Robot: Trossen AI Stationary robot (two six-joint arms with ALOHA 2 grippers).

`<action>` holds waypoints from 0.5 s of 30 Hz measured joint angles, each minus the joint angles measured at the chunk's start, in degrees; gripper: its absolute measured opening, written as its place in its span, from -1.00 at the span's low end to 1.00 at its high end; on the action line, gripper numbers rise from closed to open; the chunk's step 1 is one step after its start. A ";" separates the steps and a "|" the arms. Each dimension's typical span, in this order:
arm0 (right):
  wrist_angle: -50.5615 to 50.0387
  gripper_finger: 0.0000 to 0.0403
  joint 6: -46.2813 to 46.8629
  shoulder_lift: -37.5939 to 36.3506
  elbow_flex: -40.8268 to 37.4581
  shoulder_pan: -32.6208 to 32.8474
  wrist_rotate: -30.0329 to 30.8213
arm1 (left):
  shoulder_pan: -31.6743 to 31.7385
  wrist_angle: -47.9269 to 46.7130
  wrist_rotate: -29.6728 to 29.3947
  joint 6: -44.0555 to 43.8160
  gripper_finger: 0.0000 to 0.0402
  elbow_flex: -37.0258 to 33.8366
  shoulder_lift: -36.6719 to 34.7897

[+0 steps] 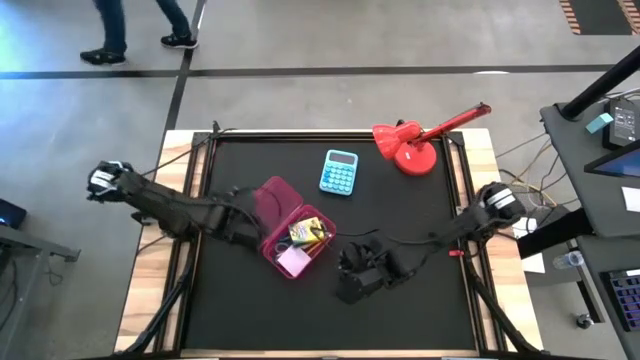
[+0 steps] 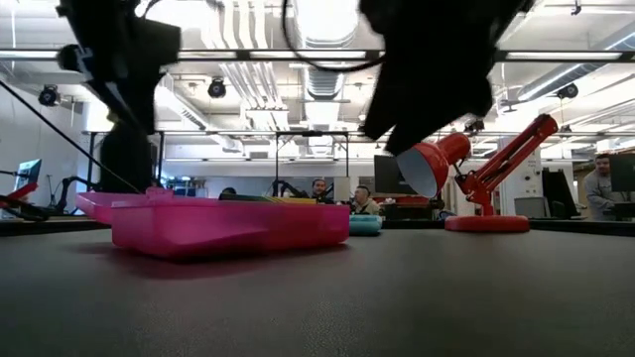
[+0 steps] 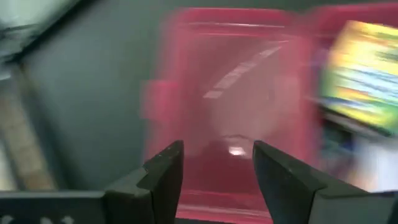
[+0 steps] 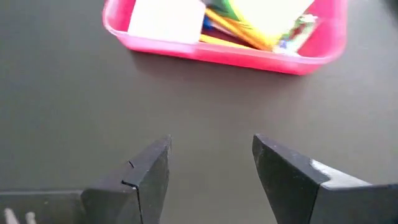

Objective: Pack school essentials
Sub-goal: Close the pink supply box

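- Reaching in from the left side of the table, the left arm stretches toward the middle, and its left tool (image 3: 216, 163) hangs over the open lid of the pink case (image 1: 290, 228), its two dark fingers standing apart with nothing between them.
- Coming in from the right edge, the right arm bends low across the table, and its right tool (image 4: 210, 163) hovers just beside the pink case on its near-right side, fingers apart and holding nothing, with only bare mat showing between them.
- Inside the tray half of the pink case lie the school things: the yellow-green crayon box (image 1: 306, 231), the white square pad (image 4: 166, 20) at one end, and orange pencils (image 4: 233, 30) between them; smaller pieces are too crowded to tell apart.
- The case's lid is folded back flat on the side toward the left arm; the left wrist view is blurred, so little more shows there.
- The table (image 1: 250, 320) has a black mat on top and pale wooden edges along both sides.
- A light-blue calculator (image 1: 339, 171) lies beyond the case, near it, and a red desk lamp (image 1: 415, 148) stands toward the far right corner, its arm tilted outward.
- Past the table, the low view shows an open workroom with ceiling pipes and lights and several people seated at desks; the high view shows a person's legs (image 1: 140, 28) on the grey floor.
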 joint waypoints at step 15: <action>19.30 0.06 5.77 10.45 0.00 -6.39 0.00 | 37.24 6.00 -0.21 26.59 -0.13 -11.56 -5.70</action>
